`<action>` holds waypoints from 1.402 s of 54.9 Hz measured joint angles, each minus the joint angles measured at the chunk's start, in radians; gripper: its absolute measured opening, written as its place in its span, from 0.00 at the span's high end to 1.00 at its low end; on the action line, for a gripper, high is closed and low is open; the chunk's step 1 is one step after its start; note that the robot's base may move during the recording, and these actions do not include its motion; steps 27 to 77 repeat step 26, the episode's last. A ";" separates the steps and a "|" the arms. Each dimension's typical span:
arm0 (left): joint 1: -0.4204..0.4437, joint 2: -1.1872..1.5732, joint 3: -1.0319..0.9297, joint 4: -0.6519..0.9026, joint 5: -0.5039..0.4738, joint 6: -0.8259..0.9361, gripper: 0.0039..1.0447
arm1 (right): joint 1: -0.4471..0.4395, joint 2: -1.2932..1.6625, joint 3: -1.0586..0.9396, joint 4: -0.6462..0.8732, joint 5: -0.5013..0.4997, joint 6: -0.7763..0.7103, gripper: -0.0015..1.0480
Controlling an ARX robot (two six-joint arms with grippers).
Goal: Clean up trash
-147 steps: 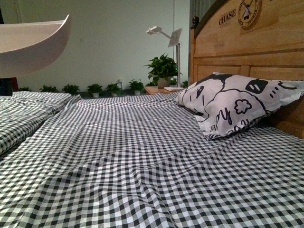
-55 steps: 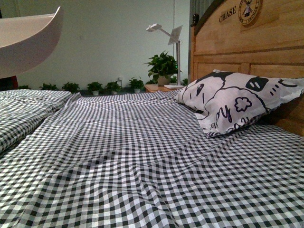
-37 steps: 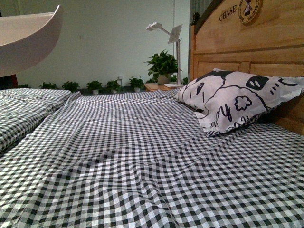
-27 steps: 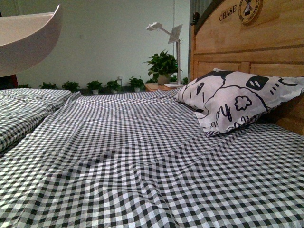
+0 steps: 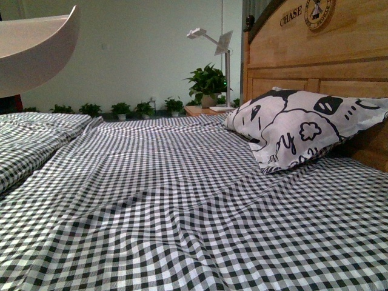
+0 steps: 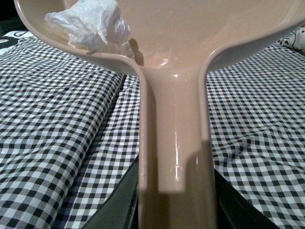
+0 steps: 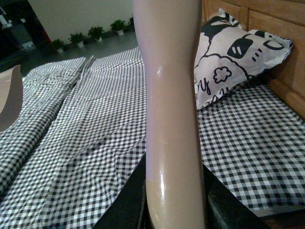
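— Where's the trash gone? I see nothing on the bed from the front.

— It's up in the dustpan. The left wrist camera shows it: a crumpled white wad sitting against the pan's side wall, near the rim. The front view only catches the pan's underside, raised high on the left, so the wad is hidden there.

— Will it stay put?

— I'd guess it weighs next to nothing and is soft, so it could roll or blow out if the pan tips toward that rim. Nothing fragile about it, though. If anything had to pick it up, a light pinch anywhere on the crumple would do; better just to carry it by the dustpan handle and keep the pan level.

— And the grippers?

— The left one is wrapped round that handle; dark jaw parts show on both sides of it, closed on it. The right wrist view shows a second pale handle running up from its jaws the same way, gripped too. What's on its far end, I can't tell.

— Anything else?

— The right wrist view takes in the cartoon pillow and the checked sheet.
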 joint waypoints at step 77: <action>0.000 0.000 0.000 0.000 0.000 0.000 0.76 | 0.000 0.000 0.000 0.000 0.000 0.000 0.81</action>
